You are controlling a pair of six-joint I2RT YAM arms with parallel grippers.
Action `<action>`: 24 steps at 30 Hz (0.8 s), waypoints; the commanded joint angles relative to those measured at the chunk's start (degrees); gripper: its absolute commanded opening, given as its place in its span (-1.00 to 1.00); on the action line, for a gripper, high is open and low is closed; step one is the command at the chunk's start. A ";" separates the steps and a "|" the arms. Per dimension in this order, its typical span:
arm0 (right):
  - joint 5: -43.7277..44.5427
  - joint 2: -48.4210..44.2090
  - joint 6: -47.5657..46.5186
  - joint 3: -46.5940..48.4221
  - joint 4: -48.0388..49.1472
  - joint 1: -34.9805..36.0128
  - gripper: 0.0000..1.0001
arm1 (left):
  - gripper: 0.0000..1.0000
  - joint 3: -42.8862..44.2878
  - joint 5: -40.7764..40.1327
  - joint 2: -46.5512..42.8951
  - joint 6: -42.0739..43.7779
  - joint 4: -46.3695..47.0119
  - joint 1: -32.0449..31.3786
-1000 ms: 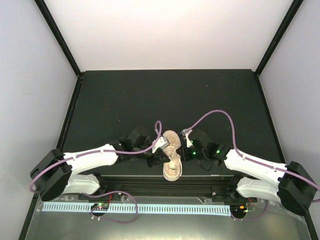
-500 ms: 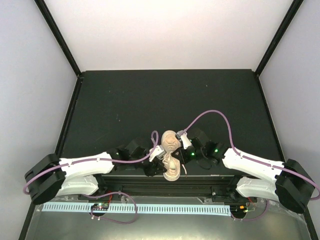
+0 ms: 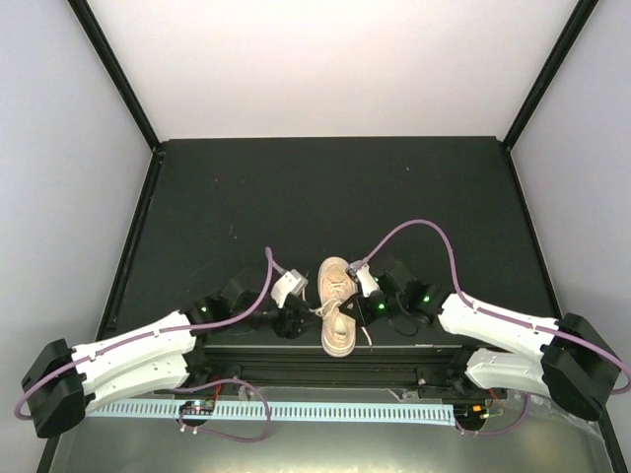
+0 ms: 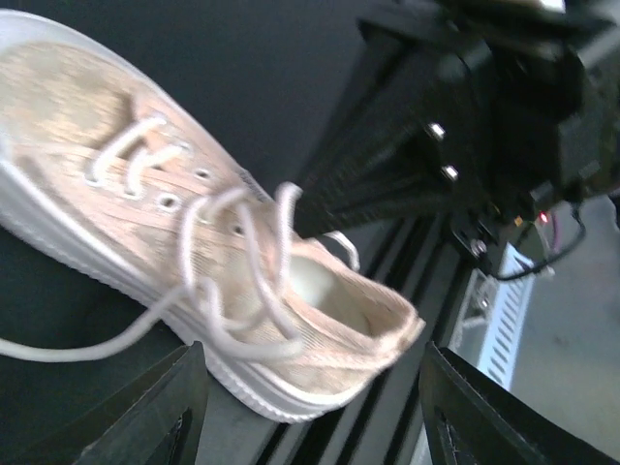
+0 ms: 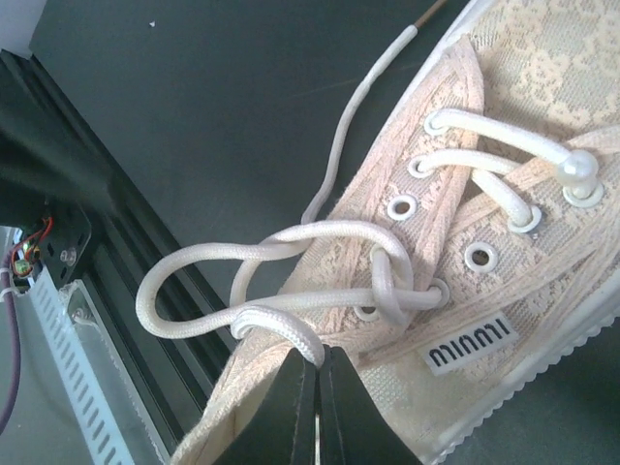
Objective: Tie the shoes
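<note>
The shoe [image 3: 337, 307] lies at the table's [image 3: 296, 197] near edge, toe far. The right gripper [image 5: 312, 360] is clamped on a lace loop [image 5: 194, 276] (laces crossed once); the left gripper [image 4: 312, 351], just left, has its fingers wide apart.

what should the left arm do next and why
Probably ease the left gripper in and close on the loose lace: it is open and holds nothing, while the right gripper is shut on the loop.
</note>
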 commanded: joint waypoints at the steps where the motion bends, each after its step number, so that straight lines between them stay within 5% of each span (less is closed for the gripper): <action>1: -0.82 -0.29 -0.12 -1.02 1.10 -0.30 -0.97 | 0.24 3.25 -2.71 1.26 -4.62 1.81 3.99; 8: -0.52 -1.16 -0.06 -1.56 0.07 -0.34 -0.97 | 0.02 7.62 6.12 12.07 -3.39 2.02 11.00; 24: -0.37 -4.26 0.44 -3.32 -1.07 -0.29 -0.97 | -0.33 11.46 17.54 28.87 -2.24 6.02 11.49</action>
